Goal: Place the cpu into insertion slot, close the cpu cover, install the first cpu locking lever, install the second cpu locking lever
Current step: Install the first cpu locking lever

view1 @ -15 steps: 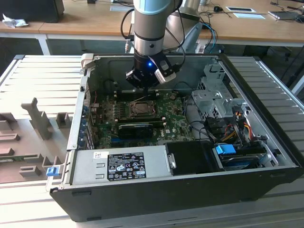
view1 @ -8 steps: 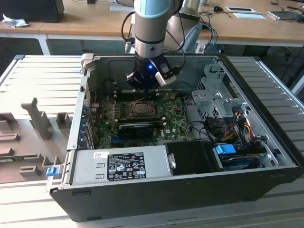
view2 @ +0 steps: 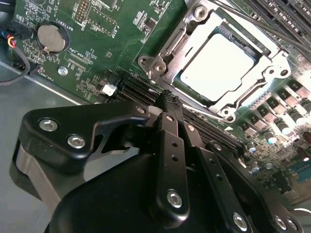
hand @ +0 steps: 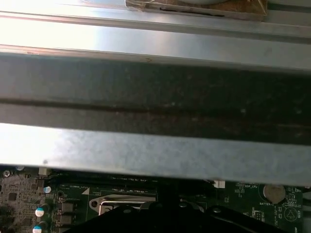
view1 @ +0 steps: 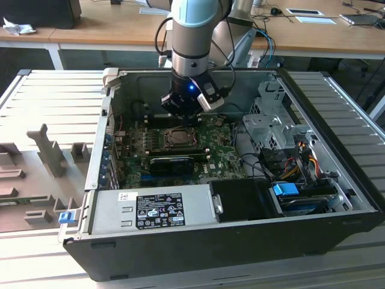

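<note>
Two fingers (view2: 167, 104) pressed together, nothing between them, in the second wrist view; gripper (view1: 180, 108) hangs just off the socket at 12 o'clock in the exterior view. We see the cpu (view2: 218, 65) seated in the insertion slot (view1: 178, 138), cpu cover (view2: 265, 73) down around it. Judgement: lever work in hand; we'd keep the closed tips low and push along the socket edge without scraping the motherboard (view2: 104, 53). Coin battery (view2: 51, 38) sits well apart.
</note>
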Motion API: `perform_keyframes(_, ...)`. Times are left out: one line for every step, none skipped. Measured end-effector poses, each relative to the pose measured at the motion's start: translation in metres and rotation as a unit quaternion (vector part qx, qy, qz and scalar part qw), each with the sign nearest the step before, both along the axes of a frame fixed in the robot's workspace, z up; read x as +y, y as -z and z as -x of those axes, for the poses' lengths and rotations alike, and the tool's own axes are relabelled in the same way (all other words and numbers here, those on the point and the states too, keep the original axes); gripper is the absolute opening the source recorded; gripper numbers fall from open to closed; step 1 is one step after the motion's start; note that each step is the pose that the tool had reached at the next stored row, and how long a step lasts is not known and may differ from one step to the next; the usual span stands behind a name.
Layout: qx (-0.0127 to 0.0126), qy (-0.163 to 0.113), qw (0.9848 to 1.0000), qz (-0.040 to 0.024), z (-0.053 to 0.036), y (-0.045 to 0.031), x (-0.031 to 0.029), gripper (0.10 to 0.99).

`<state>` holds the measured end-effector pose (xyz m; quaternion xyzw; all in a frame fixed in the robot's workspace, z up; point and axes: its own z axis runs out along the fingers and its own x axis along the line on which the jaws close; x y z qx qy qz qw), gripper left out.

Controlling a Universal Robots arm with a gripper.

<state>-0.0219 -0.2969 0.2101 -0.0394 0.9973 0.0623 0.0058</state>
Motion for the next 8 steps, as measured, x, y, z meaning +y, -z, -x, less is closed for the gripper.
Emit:
perform_keyframes(0.0001,0.000,1.0000,0.0004,-0.0002,0.0007,0.0003,0.106)
perform_keyframes(0.0001,0.000,1.0000,0.0009,-0.0003,0.0015,0.0009,0.106)
perform_keyframes(0.0000,0.000,1.0000,0.0012,-0.0004,0.0021,0.0013,0.106)
perform_keyframes(0.0000,0.000,1.0000,0.0017,-0.0004,0.0031,0.0020,0.106)
perform_keyframes(0.0000,0.000,1.0000,0.0022,-0.0005,0.0038,0.0023,0.106)
perform_keyframes(0.0000,0.000,1.0000,0.0028,-0.0005,0.0046,0.0026,0.106)
perform_keyframes(0.0000,0.000,1.0000,0.0035,-0.0006,0.0054,0.0028,0.106)
perform_keyframes(0.0000,0.000,1.0000,0.0043,-0.0006,0.0060,0.0028,0.106)
